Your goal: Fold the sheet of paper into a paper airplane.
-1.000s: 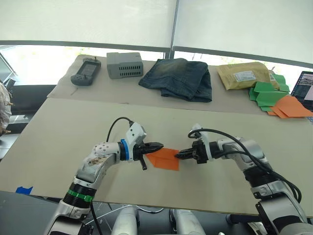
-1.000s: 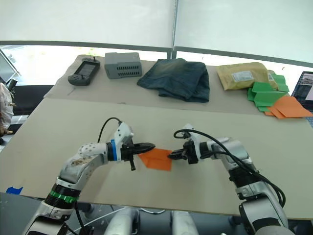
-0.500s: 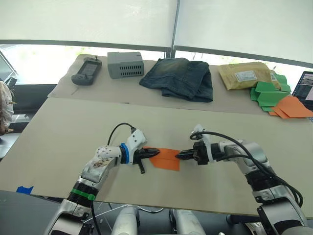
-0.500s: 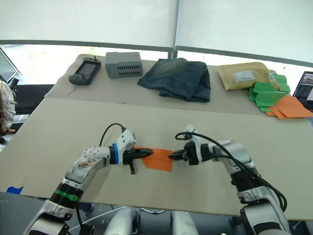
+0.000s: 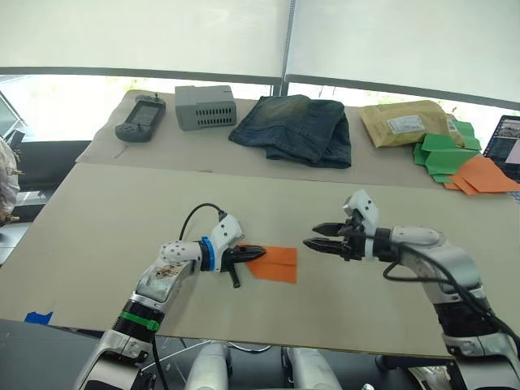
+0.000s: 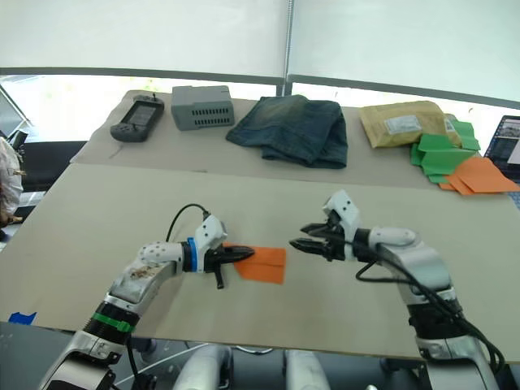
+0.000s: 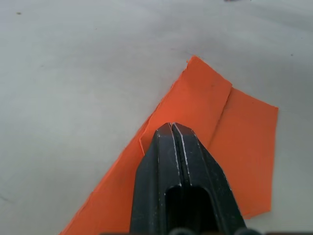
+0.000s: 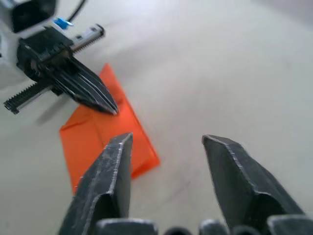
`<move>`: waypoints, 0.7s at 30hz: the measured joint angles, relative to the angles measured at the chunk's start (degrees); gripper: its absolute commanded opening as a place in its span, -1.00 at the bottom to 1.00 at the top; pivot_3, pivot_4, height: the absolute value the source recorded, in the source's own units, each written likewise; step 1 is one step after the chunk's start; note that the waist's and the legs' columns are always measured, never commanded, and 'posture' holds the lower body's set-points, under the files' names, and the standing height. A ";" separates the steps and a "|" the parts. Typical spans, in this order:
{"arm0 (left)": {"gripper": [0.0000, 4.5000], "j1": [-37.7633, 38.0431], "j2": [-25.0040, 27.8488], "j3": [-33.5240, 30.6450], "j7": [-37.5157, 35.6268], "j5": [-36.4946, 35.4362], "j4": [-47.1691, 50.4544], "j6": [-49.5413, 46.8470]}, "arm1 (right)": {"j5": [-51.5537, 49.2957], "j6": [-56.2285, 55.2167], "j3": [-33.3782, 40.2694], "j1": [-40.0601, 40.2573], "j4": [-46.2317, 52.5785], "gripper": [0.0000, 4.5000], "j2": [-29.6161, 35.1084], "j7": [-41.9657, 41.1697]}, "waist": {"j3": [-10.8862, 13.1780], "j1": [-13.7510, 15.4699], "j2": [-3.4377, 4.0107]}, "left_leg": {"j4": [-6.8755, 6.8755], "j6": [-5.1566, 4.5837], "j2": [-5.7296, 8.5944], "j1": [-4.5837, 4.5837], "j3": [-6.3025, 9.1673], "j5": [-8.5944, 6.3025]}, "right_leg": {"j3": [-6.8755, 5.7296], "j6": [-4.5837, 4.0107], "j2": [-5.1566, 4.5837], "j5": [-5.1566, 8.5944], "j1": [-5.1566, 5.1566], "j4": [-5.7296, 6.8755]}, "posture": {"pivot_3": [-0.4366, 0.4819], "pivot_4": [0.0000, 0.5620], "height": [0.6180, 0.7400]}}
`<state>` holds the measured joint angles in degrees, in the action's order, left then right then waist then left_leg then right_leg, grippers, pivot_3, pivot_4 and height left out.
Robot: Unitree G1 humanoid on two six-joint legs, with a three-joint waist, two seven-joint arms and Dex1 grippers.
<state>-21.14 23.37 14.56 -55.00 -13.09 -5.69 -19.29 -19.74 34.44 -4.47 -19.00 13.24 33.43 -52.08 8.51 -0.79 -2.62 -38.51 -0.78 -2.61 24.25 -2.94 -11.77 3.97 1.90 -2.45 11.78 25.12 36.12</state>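
I see the sheet of paper (image 5: 275, 263) lying flat on the near bench (image 5: 97, 219), a bright orange piece already creased, with one folded flap overlapping the rest. My left end effector (image 5: 257, 253) has its two black fingers pressed together, their tips down on the paper's left end; from the left wrist view the closed fingers (image 7: 178, 166) sit on top of the folded flap, and I cannot tell whether any paper is pinched between them or merely pinned under them. My right end effector (image 5: 317, 244) hangs just to the right of the paper, clear of it, with its fingers spread apart; the right wrist view shows a wide gap between the two pads (image 8: 110, 169) and the orange paper beyond them.

On the far bench sit a dark handheld device (image 5: 140, 119), a grey box (image 5: 206, 106), folded jeans (image 5: 296, 128), a tan padded envelope (image 5: 404, 124), green paper shapes (image 5: 445, 154) and more orange paper (image 5: 483, 174) at the right edge.
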 measured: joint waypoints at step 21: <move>-1.00 -0.57 1.72 0.15 -1.46 0.00 0.34 -1.44 | 7.94 -6.21 -9.96 10.87 -1.14 -0.98 -17.57 17.19 | 0.01 -0.13 0.03 | 0.13 0.00 -0.04 -0.08 -0.05 0.00 | 0.00 -0.41 -0.01 0.22 0.01 0.01 | -0.05 -0.47 0.64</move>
<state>-21.71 25.09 14.71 -56.46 -13.09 -5.35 -20.74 -11.80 28.24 -14.43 -8.13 12.10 15.86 -34.89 8.52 -0.92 -2.59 -38.38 -0.78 -2.65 24.17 -2.98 -11.77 3.97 1.50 -2.46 12.00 25.13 36.12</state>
